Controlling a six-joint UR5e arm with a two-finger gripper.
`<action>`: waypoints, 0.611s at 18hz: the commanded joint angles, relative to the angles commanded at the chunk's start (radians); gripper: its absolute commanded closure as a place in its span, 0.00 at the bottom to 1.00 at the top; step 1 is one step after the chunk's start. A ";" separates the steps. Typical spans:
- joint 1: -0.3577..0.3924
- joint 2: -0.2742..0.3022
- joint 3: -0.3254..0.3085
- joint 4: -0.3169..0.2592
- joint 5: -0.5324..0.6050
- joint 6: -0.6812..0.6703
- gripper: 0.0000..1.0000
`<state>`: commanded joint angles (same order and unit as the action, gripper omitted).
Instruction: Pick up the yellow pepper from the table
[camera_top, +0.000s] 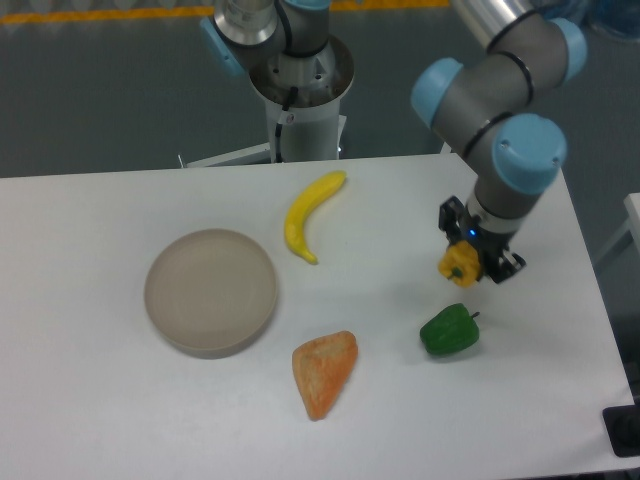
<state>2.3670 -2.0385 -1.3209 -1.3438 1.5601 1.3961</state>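
The yellow pepper (458, 264) is small, lumpy and yellow-orange, at the right side of the white table (100, 400). My gripper (472, 256) comes down from above and is shut on the yellow pepper, with dark fingers on either side of it. Whether the pepper is off the tabletop, and how high, I cannot tell. The arm's grey and blue wrist (515, 160) stands above it.
A green pepper (449, 331) lies just below the gripper. A yellow banana (308, 213) lies at the table's middle back. A round tan plate (211, 290) sits at the left. An orange wedge-shaped piece (324, 371) lies near the front middle. The robot base (300, 90) stands behind the table.
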 joint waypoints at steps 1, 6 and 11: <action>-0.014 -0.012 0.017 0.000 0.003 -0.005 0.79; -0.025 -0.031 0.028 0.008 -0.002 0.001 0.78; -0.043 -0.043 0.028 0.035 0.009 -0.006 0.78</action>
<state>2.3240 -2.0816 -1.2931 -1.3086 1.5692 1.3898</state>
